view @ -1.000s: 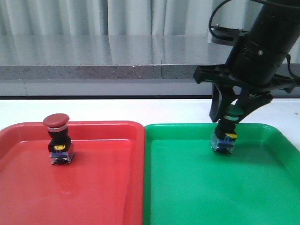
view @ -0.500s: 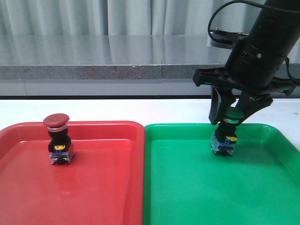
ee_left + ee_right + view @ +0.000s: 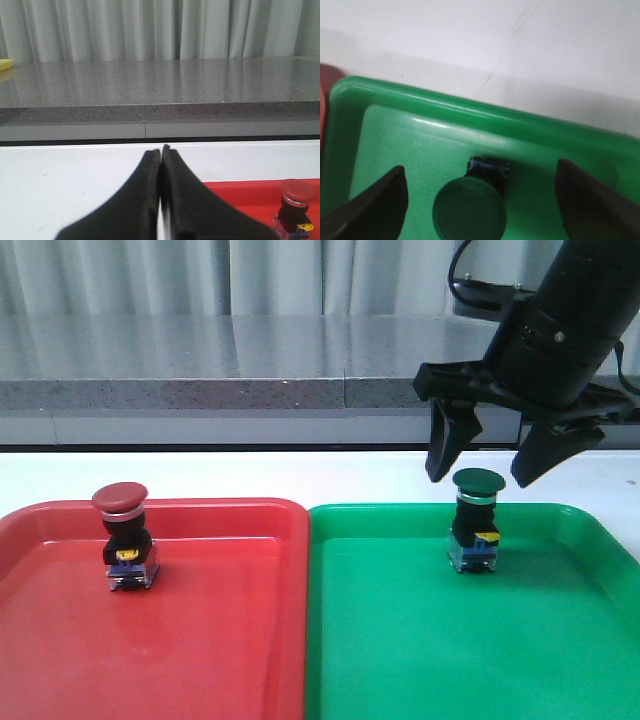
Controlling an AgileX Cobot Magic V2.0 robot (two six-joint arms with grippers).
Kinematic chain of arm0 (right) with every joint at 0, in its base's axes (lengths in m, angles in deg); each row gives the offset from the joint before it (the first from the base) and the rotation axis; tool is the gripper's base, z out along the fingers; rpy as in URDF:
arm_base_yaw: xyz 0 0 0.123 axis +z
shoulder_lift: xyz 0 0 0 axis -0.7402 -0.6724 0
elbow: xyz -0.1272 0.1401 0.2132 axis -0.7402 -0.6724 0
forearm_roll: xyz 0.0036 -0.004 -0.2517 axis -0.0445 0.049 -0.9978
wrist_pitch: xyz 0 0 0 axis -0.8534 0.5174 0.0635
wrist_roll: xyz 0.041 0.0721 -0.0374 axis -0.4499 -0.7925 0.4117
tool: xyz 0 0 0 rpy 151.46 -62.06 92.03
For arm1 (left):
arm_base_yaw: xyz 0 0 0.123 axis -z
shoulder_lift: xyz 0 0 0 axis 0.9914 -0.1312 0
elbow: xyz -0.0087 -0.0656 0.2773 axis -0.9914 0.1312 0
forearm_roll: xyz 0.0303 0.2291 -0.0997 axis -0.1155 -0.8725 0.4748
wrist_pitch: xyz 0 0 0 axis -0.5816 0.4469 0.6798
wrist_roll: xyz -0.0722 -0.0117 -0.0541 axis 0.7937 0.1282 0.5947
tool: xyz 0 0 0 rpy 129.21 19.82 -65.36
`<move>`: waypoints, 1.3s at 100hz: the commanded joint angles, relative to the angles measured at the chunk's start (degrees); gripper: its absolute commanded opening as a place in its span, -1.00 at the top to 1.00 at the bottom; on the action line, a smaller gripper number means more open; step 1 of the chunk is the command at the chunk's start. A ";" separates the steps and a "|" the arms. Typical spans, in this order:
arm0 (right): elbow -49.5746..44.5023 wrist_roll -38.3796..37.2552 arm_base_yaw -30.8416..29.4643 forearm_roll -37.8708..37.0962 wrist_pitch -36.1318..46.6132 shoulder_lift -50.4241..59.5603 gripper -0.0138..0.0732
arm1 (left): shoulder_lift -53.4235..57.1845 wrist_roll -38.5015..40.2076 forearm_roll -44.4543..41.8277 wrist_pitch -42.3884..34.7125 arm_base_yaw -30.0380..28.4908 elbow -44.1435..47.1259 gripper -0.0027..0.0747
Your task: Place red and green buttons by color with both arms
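White worktop (image 3: 250,475), grey ledge and curtain behind. Red tray (image 3: 220,640) and green tray (image 3: 560,660), side by side, one per colour. Right gripper (image 3: 478,480): jaws spread wide, empty, hanging just above the green button (image 3: 475,530), apparently let go. Left gripper (image 3: 160,155): fingers pressed together, holding nothing. Green button: upright in green tray. Red button (image 3: 125,537): upright in red tray. Sorting looks complete.

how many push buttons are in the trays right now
2: the dark-red-capped push button stands in the red plastic tray, the green-capped push button in the green plastic tray. None looks hidden.
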 commanded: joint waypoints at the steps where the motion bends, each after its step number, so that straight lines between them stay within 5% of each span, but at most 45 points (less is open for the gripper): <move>1: 1.30 0.06 0.05 0.13 3.08 5.16 -0.70 | 1.70 0.15 0.41 -4.98 -0.08 2.39 0.98; 80: -12.38 0.35 -0.27 -10.58 8.94 42.90 -0.70 | 1.70 0.15 0.41 -4.98 -0.08 2.39 0.98; 130: -24.71 0.35 -0.27 -11.36 2.51 68.78 -0.67 | 1.70 0.15 0.41 -4.98 -0.08 2.39 0.98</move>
